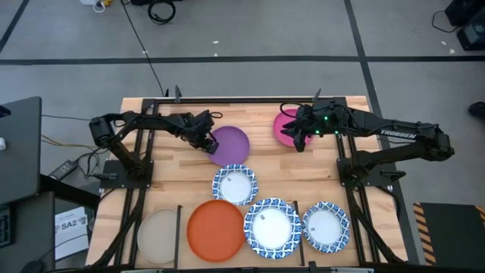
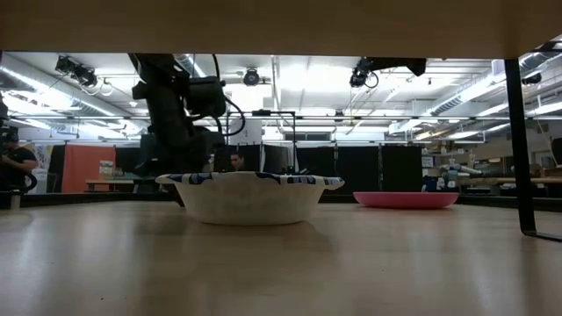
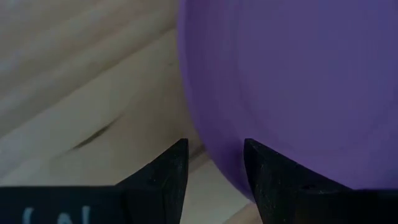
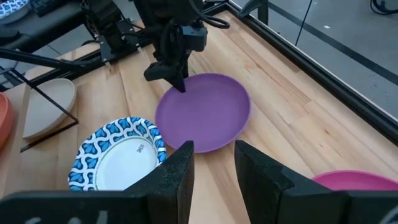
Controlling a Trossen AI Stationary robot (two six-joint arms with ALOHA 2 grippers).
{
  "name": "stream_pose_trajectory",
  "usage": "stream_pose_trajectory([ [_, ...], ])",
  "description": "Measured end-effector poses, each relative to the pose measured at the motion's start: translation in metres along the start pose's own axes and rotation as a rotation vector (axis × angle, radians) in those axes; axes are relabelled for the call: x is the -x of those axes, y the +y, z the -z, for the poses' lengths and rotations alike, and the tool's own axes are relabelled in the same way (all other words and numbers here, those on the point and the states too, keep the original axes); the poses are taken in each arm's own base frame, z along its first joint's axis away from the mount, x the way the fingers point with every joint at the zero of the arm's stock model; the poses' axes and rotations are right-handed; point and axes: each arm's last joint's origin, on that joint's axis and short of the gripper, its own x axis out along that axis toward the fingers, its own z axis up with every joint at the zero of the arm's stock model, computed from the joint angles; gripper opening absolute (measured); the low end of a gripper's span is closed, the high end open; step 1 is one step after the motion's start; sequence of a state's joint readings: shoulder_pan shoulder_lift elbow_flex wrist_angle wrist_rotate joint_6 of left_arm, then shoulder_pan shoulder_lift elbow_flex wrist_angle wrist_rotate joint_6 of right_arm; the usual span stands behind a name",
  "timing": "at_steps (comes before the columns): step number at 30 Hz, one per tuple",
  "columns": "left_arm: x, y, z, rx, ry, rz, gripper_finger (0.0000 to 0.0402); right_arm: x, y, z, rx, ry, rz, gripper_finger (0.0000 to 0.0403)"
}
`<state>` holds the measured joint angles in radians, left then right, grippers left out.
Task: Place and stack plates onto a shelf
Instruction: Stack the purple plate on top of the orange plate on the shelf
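Note:
The purple plate (image 1: 231, 144) (image 4: 205, 112) lies flat on the light-wood shelf surface (image 1: 174, 178). My left gripper (image 1: 206, 142) (image 3: 216, 168) is open at the plate's left rim, pointing down. The magenta plate (image 1: 284, 123) (image 2: 406, 199) lies flat toward the far right. My right gripper (image 1: 301, 140) (image 4: 214, 162) hovers open high above it, touching nothing. A blue-rimmed plate (image 1: 235, 184) (image 2: 250, 195) rests just near of the purple one and hides it in the low view. My left gripper stands astride the purple plate's left rim (image 3: 205, 143), coming from above. One finger (image 3: 273, 180) is over the plate's inside and the other over the wood outside it. Whether the fingers touch the rim I cannot tell. The plate sits flat on the wood.
Along the near edge lie a beige plate (image 1: 161, 235), an orange plate (image 1: 216, 230) and two blue-rimmed plates (image 1: 271, 226) (image 1: 326, 226), with thin black bars (image 1: 179, 218) between them. Black arm frames (image 1: 356, 178) stand at both sides. Most of the purple plate lies between the two grippers.

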<state>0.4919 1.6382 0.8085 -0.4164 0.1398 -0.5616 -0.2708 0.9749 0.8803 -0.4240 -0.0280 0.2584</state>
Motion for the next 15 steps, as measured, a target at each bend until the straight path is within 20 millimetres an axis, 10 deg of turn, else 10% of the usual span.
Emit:
stream_pose_trajectory([
  [15, 0.0001, 0.0003, -0.0003, 0.007, -0.004, -0.003, 0.0094, 0.0, 0.0, 0.0, 0.0, 0.0, 0.0, 0.0121],
])
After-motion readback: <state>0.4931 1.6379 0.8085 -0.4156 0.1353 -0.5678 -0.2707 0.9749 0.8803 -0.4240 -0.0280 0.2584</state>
